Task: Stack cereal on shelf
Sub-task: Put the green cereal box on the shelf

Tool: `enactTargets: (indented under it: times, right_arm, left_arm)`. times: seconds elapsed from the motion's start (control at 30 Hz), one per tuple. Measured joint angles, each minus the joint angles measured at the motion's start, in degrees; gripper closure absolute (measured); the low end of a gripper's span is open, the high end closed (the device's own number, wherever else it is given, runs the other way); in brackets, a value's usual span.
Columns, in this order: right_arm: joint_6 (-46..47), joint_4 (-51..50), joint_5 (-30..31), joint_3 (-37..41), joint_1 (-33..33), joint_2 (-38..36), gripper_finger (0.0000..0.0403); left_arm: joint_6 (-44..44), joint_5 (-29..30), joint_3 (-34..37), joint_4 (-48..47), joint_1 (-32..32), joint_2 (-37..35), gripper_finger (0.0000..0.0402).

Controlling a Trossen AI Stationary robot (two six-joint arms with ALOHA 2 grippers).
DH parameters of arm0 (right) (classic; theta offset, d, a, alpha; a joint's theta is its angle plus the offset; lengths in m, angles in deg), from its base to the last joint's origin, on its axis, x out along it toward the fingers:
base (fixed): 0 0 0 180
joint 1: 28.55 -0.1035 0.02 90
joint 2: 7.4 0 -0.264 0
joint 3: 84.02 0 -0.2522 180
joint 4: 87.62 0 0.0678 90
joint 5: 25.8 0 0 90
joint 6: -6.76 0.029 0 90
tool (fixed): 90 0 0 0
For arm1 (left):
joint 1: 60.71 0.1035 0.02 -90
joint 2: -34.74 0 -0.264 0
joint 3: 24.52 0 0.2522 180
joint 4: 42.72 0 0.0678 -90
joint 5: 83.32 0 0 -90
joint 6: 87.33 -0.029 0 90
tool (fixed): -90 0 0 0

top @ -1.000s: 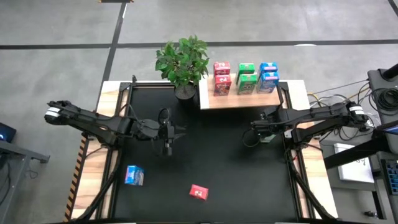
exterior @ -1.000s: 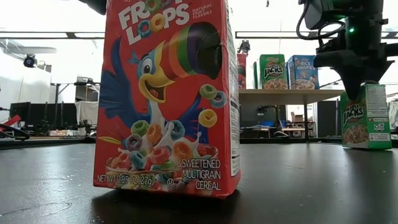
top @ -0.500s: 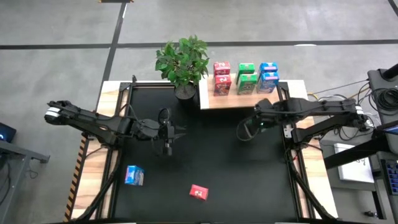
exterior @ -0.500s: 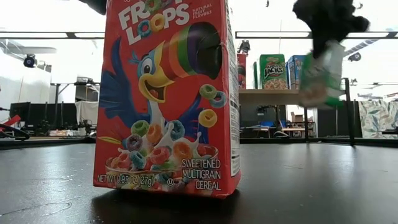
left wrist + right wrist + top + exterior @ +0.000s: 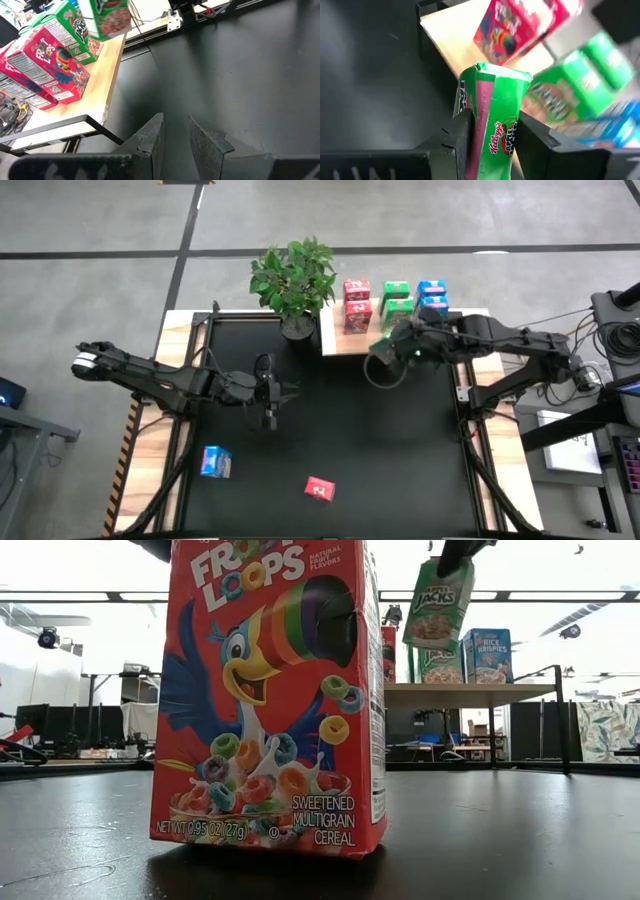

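So the right gripper (image 5: 492, 135) is clamped on a green cereal box (image 5: 495, 117), carried in the air just in front of the shelf (image 5: 345, 342), near its middle. On the shelf I count three little rows side by side: pink-red boxes (image 5: 356, 305), green boxes (image 5: 396, 302) and blue boxes (image 5: 431, 298). Each looks two deep, though from straight above the count is hard to be sure of. Out on the black bench (image 5: 330, 430) there are two loose boxes, well apart from the shelf: one blue box (image 5: 215, 462) toward the left front, and one pink-red box (image 5: 319, 489) near the front middle, which fills most of the low view standing upright. The left gripper (image 5: 270, 393) hangs over the left-middle of the bench, fingers (image 5: 150, 137) a small gap apart with nothing between them. One potted plant (image 5: 293, 278) sits at the back just beside the shelf's left end. In the low view the held green box is tilted, up above the shelf's rows.
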Motion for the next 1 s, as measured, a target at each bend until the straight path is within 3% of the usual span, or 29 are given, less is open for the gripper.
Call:
enactTargets:
  times: [0.17,0.37,1.0]
  right_arm:
    - [-14.89,-3.48,-0.36,-3.29,3.75,2.46,0.0282]
    - [-22.37,-4.64,-6.88,-3.59,9.61,4.9,0.0282]
    - [-24.4,-4.5,-8.03,-3.55,17.78,8.19,0.0265]
  left_arm:
    - [-0.01,0.0,0.0,-0.01,0.0,0.0,0.0329]
    - [-0.01,0.0,0.0,-0.01,0.0,0.0,0.0329]
    - [-0.01,0.0,0.0,-0.03,0.0,0.0,0.0329]
